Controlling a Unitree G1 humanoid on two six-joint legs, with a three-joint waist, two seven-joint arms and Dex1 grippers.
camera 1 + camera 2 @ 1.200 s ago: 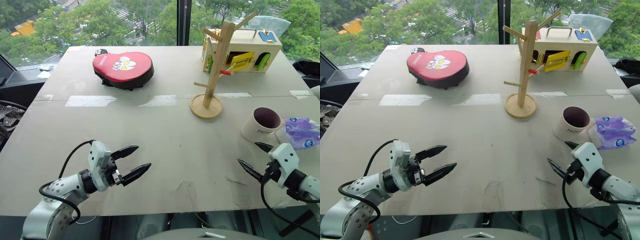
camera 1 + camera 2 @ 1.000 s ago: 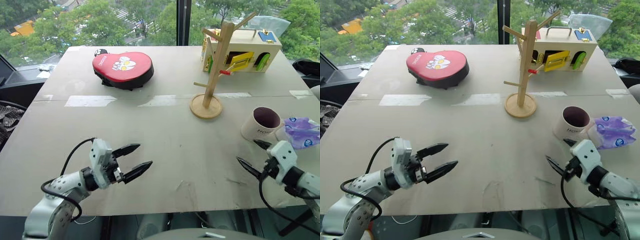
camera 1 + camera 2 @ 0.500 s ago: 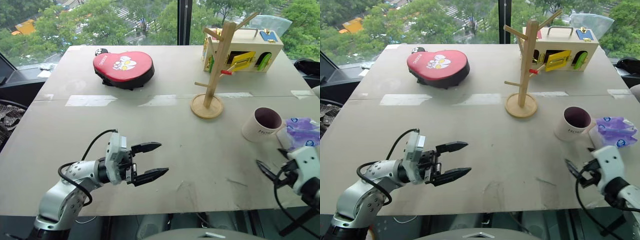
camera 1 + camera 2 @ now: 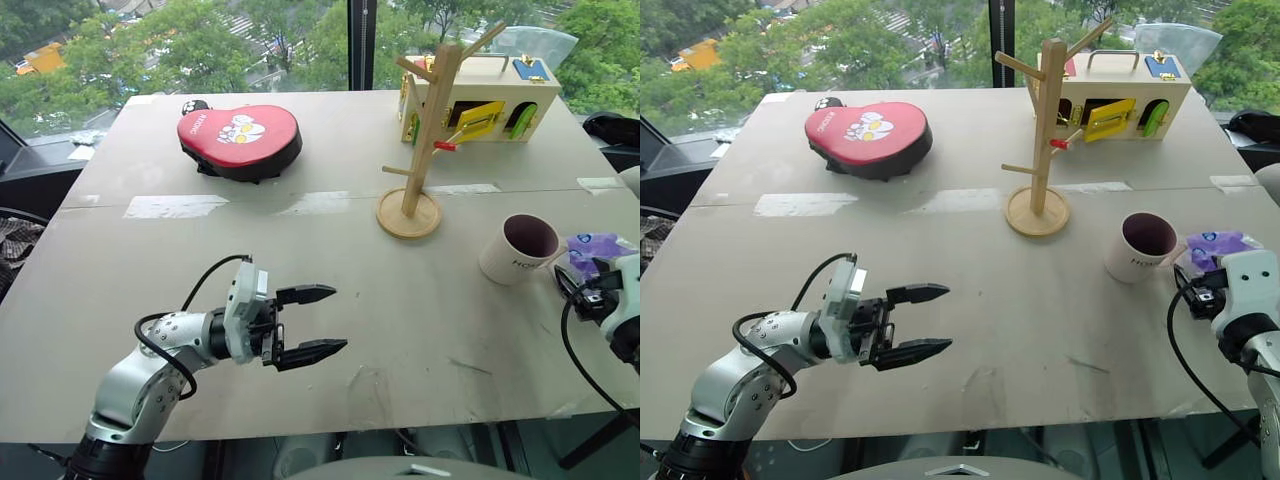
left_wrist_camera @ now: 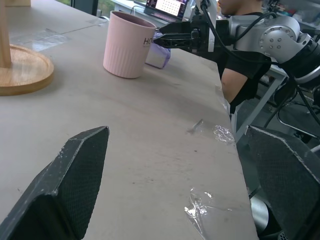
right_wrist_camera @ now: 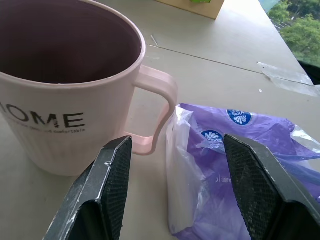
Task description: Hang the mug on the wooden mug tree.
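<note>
Right gripper (image 6: 172, 192) spread, facing mug (image 6: 65, 75) handle, purple tissue pack (image 6: 240, 165) touching handle

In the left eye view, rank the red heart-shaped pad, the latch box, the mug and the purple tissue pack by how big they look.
1. Latch box and red heart-shaped pad: similar, not ranked against each other.
2. Mug.
3. Purple tissue pack, partly hidden behind the right claw's wrist, so unsure.

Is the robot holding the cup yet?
No. Both grippers are open and empty. The right gripper points at the handle of the pink ceramic mug, not touching it.
</note>
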